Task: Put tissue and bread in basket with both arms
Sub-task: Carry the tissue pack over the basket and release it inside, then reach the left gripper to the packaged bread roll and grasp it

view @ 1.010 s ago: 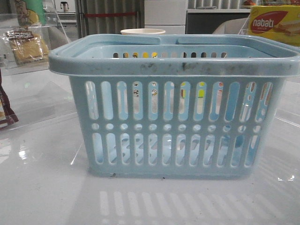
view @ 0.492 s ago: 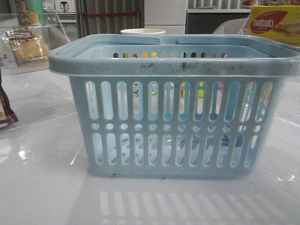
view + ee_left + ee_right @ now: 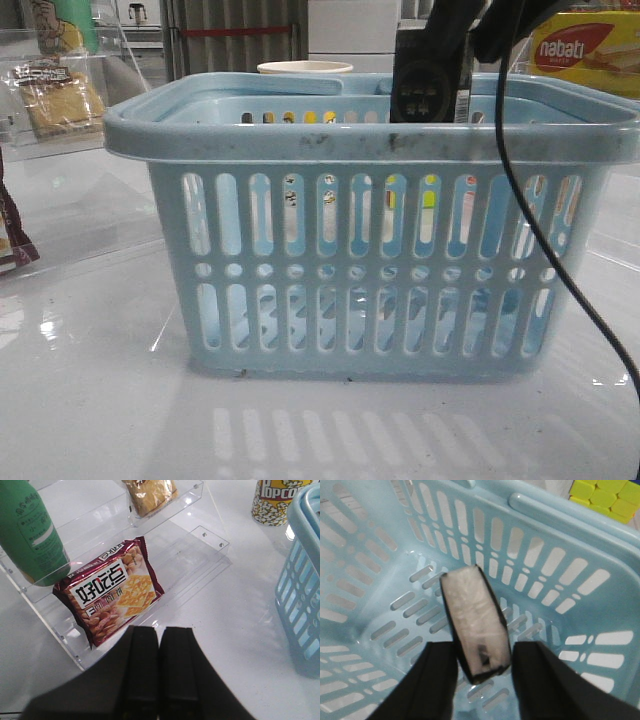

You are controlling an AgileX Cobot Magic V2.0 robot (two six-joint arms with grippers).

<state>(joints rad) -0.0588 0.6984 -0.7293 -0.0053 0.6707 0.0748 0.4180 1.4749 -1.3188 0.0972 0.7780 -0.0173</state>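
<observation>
newly arrived over the basket (image 3: 370, 140), right gripper (image 3: 482, 667) has fingers spread w/ tissue (image 3: 476, 625) between them, a light, soft pack best pinched across its flat faces; left gripper (image 3: 159, 652) pressed together.

Tissue (image 3: 476, 625) between spread right gripper (image 3: 485, 672) fingers (image 3: 437, 680); basket (image 3: 380, 580) interior below.

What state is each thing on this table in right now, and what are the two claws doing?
basket: upright, nothing lying on its floor yet.
tissue: over the basket's inside, between the right gripper's fingers.
right gripper: jaws apart, gripping the pack.
bread: outside the basket, on a clear shelf.
left gripper: shut, empty.
maroon cracker packet: leaning in the clear rack.
</observation>
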